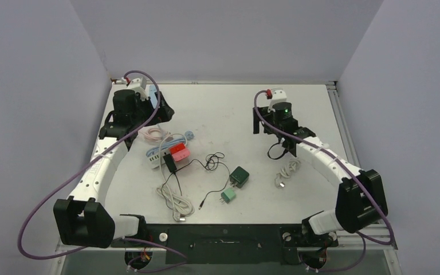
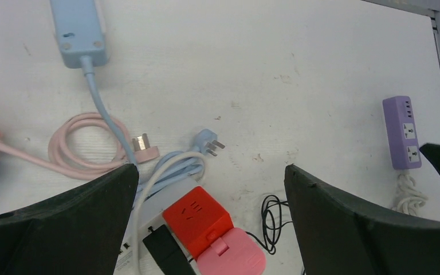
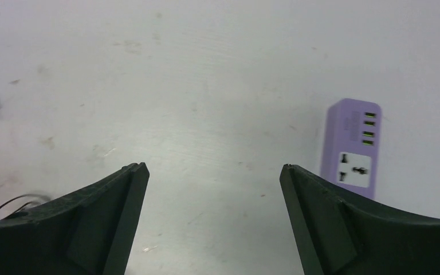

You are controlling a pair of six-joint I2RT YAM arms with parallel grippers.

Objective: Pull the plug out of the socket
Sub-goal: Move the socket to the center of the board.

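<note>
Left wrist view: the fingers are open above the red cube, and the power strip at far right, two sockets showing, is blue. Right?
No. That power strip is purple, not blue, as the left wrist view shows. The rest holds: the left gripper is open above the red cube.

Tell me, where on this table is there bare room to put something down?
The far middle of the table, between the left gripper and right gripper, is bare. So is the near strip right of the light green charger. Crowded: around the white power strip, red adapter and white cable.
</note>
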